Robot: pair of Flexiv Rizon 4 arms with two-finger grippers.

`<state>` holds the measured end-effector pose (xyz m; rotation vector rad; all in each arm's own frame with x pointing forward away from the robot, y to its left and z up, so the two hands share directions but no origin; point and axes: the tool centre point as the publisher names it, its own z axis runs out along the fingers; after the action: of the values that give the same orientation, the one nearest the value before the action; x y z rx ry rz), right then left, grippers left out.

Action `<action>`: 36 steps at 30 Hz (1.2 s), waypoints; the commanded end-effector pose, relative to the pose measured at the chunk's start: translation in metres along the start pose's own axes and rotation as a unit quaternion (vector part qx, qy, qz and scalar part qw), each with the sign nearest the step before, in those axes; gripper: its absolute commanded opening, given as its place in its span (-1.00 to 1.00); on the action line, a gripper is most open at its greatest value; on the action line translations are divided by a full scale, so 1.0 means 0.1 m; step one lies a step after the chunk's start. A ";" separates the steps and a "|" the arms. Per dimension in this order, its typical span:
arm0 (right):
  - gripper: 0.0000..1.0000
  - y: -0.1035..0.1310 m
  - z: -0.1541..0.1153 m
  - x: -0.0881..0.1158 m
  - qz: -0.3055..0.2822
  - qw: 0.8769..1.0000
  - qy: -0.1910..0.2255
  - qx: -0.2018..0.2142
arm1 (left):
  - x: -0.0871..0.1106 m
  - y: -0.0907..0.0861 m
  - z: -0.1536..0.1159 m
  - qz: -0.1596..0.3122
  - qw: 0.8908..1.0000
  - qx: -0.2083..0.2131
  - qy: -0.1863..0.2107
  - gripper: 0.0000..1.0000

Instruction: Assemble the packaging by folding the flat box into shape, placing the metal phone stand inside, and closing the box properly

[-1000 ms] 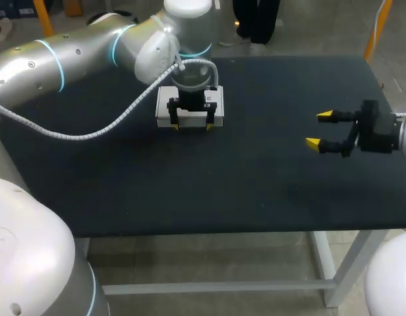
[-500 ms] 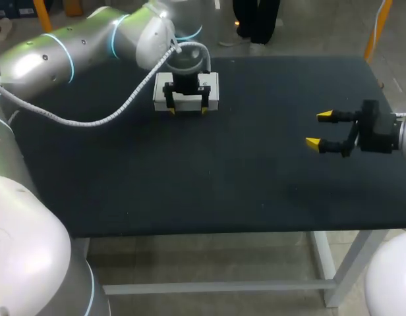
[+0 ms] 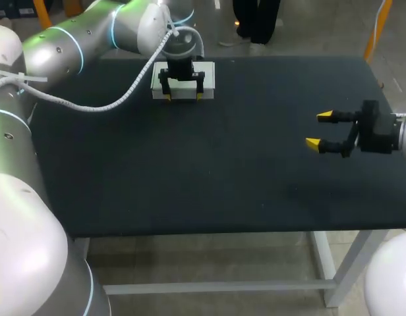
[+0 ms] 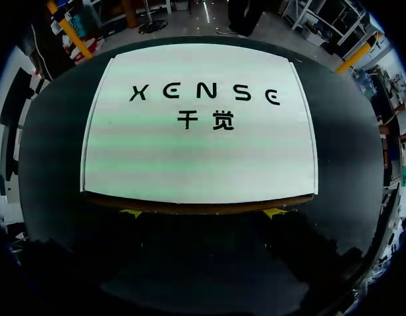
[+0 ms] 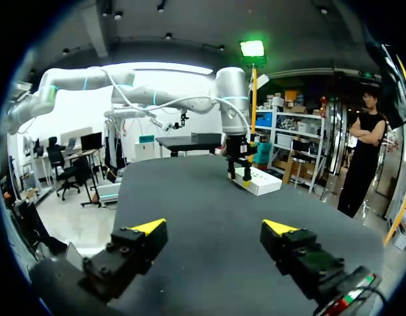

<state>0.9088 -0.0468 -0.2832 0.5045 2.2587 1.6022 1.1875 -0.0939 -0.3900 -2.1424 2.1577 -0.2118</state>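
Left wrist view shows my left gripper (image 4: 203, 213) with fingers spread, both yellow tips against one long edge of the white box (image 4: 200, 145), which lies flat beneath it. My right gripper (image 3: 319, 129) hangs spread wide above the table (image 3: 223, 184), the box well ahead of it.

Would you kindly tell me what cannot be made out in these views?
- The phone stand: in no view; the closed white box could hide it.
- Tips of the left gripper: left wrist view, mostly hidden by the box's near edge.
- Box top: head view, middle covered by the left gripper.
- Box's far side: right wrist view, too small and turned away.
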 end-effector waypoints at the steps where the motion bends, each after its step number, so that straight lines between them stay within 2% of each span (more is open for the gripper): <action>1: 1.00 -0.01 -0.01 0.00 -0.001 1.000 0.001 -0.003 | 0.04 -0.11 0.03 0.000 0.999 -0.034 -0.006 1.00; 3: 1.00 -0.01 -0.01 0.00 -0.001 1.000 0.001 -0.003 | 0.04 -0.09 -0.01 0.003 1.000 -0.030 -0.004 1.00; 7: 1.00 -0.01 -0.01 0.00 -0.001 1.000 0.001 -0.003 | 0.04 0.07 -0.11 0.015 1.000 -0.015 0.008 1.00; 14: 1.00 -0.01 -0.01 0.00 -0.001 1.000 0.001 -0.003 | 0.02 0.60 -0.45 0.058 0.996 0.043 0.054 1.00; 19: 1.00 -0.01 -0.01 0.00 -0.001 1.000 0.001 -0.003 | 0.03 1.05 -0.63 0.099 0.987 0.095 0.081 1.00; 25: 1.00 -0.01 -0.01 0.00 -0.001 1.000 0.001 -0.003 | 0.03 1.48 -0.74 0.133 0.975 0.146 0.104 1.00; 29: 1.00 -0.01 -0.01 0.00 -0.001 1.000 0.001 -0.003 | 0.00 1.67 -0.79 0.152 0.966 0.174 0.120 1.00; 36: 1.00 -0.01 -0.01 0.00 -0.001 1.000 0.001 -0.003 | -0.08 1.86 -0.82 0.172 0.952 0.206 0.148 1.00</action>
<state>0.9089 -0.0470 -0.2834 0.5042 2.2588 1.6028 1.0349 -0.1052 -0.3359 -1.7063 2.6255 -0.4478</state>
